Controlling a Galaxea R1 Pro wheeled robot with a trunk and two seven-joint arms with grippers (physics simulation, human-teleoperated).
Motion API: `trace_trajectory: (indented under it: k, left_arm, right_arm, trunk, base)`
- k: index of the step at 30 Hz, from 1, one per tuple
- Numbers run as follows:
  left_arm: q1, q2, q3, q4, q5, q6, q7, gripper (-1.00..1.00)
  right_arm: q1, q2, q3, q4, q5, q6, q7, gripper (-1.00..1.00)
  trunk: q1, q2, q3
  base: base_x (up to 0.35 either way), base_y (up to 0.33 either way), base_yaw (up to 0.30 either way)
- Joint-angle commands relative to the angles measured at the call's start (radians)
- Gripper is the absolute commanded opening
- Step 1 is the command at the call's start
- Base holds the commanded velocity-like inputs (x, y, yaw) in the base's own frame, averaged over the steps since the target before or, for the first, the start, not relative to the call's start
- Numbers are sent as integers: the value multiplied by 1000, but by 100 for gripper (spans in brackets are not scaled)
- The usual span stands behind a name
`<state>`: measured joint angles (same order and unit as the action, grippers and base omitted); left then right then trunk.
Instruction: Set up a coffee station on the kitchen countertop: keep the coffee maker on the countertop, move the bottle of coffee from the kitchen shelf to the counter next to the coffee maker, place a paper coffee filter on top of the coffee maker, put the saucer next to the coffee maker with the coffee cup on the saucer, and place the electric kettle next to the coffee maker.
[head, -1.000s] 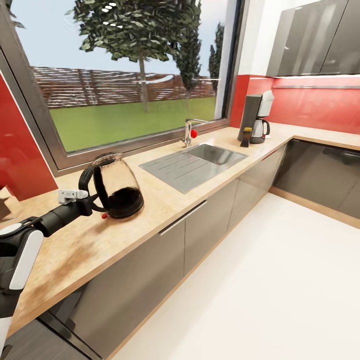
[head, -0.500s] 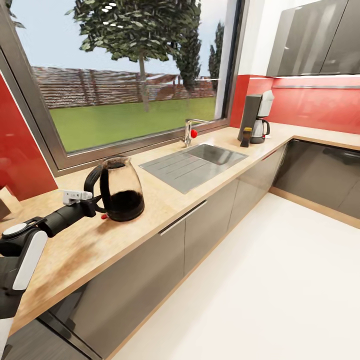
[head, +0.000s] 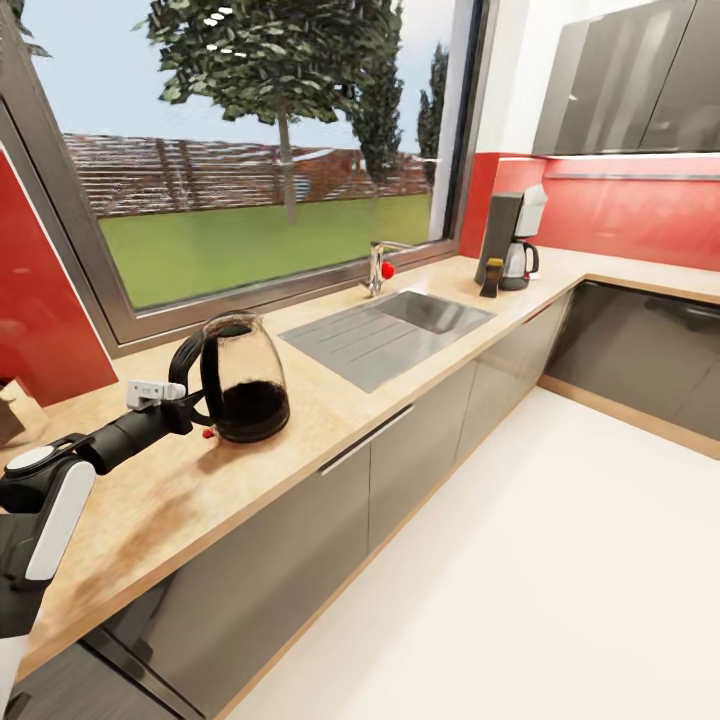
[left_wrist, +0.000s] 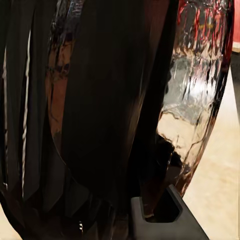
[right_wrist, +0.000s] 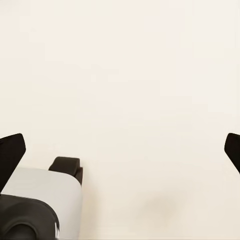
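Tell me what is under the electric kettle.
The electric kettle is held above the kitchen countertop, left gripper at its handle. The patch beneath its base is covered.

From the head we looked forward and down along the tabletop (head: 330, 400), with the window on one side and the floor (head: 560, 560) on the other. Our left wrist camera sat almost against the electric kettle (left_wrist: 125, 100), facing along the fingers (left_wrist: 165, 220); the head view shared that kettle (head: 240, 380). Our right wrist camera faced down at pale floor (right_wrist: 130, 75) between widely spread fingers (right_wrist: 10, 152).
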<state>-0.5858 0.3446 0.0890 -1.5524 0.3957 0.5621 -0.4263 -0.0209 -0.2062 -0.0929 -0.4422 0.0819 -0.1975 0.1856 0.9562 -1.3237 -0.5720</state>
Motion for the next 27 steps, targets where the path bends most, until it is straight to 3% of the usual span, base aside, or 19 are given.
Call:
trace_trajectory:
  k: [1,16,27]
  left_arm:
    - [-1,0,1,-1,11,9,-2,-100]
    - [-1,-2,0,-8,12,9,-3,-100]
    - [0,-2,1,-15,14,9,-5,-100]
  right_arm:
    - [-1,1,-8,0,9,-3,8,100]
    - [-1,1,-8,0,8,-3,8,100]
    - [-1,1,-11,0,7,-4,8,100]
  trunk:
    - [-4,7,2]
    - [-61,112,49]
    - [-73,133,59]
  base:
    - [0,0,0]
    - [0,0,0]
    - [0,0,0]
